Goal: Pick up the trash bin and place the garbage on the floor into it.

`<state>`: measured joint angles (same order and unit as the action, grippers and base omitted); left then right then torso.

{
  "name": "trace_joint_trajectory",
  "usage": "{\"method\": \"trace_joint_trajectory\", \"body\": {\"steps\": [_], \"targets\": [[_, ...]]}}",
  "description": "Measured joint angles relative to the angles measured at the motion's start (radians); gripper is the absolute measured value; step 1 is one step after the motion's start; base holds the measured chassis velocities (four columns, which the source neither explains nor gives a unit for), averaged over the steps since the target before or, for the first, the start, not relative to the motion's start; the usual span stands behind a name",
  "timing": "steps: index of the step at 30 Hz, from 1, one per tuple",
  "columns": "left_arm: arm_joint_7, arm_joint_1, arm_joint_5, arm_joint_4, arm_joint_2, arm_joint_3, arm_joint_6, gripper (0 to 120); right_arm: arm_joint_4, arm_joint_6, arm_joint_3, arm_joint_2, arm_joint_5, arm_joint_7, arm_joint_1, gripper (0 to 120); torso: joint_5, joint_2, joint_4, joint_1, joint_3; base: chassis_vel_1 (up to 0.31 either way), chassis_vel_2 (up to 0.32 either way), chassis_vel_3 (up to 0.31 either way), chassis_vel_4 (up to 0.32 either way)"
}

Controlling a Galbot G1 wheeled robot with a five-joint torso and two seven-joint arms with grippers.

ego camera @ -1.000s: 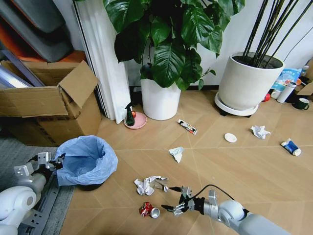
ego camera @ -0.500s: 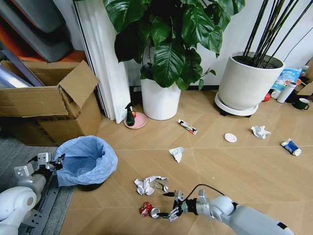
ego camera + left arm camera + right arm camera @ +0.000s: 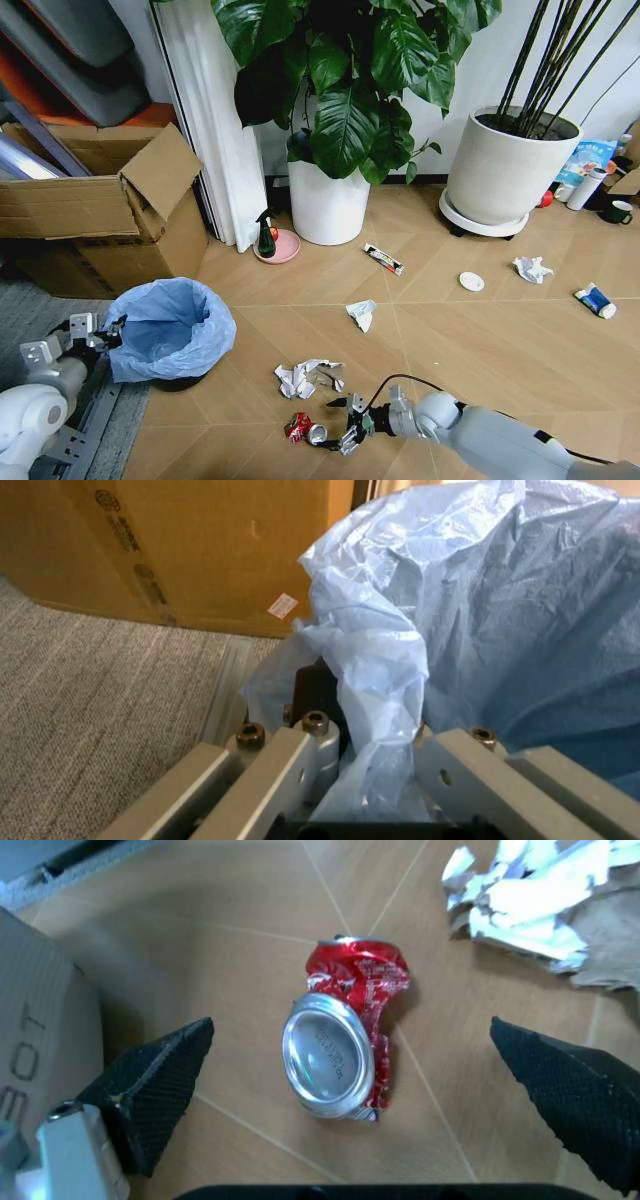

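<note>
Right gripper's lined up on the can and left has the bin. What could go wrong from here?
The right gripper is open around the crushed can, which lies flat on the floor; the fingertips could scrape the planks or push the can away. The crumpled paper is near and could get snagged. The left gripper seems to pinch mostly the bin's thin blue bag, which could slip or tear.

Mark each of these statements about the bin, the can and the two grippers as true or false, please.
1. The right gripper is open around the crushed can. True.
2. The can is already inside the bin. False: it lies on the floor.
3. The left gripper is closed on the bin's blue bag. True.
4. The crumpled paper lies inside the bin. False: it is on the floor beside the can.
5. The bin stands next to the round white lid. False: they are far apart.
</note>
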<state>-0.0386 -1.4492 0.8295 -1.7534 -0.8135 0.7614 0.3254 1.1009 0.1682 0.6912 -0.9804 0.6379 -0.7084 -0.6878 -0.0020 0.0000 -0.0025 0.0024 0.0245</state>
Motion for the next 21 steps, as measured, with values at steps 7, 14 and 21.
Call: {"method": "trace_joint_trajectory", "body": {"steps": [7,14,21], "targets": [[0.001,0.005,0.001,0.004,0.001,-0.001,0.0,0,-0.053,-0.003,0.056,-0.056,-0.005,-0.004,0.032,100,-0.0001,0.0,0.0,0.0,0.0,0.0,0.0,0.0,0.0],[0.001,0.006,0.004,0.001,0.002,0.0,0.0,0,-0.134,-0.005,0.082,-0.15,-0.033,-0.009,0.044,100,0.0003,0.0,0.0,0.0,0.0,0.0,0.0,0.0,0.0],[0.001,0.0,0.004,-0.002,-0.002,0.002,0.0,0,-0.18,-0.004,0.072,-0.189,-0.067,-0.012,0.042,90,0.0,0.0,0.0001,0.0,0.0,0.0,0.0,0.0,0.0]]}}
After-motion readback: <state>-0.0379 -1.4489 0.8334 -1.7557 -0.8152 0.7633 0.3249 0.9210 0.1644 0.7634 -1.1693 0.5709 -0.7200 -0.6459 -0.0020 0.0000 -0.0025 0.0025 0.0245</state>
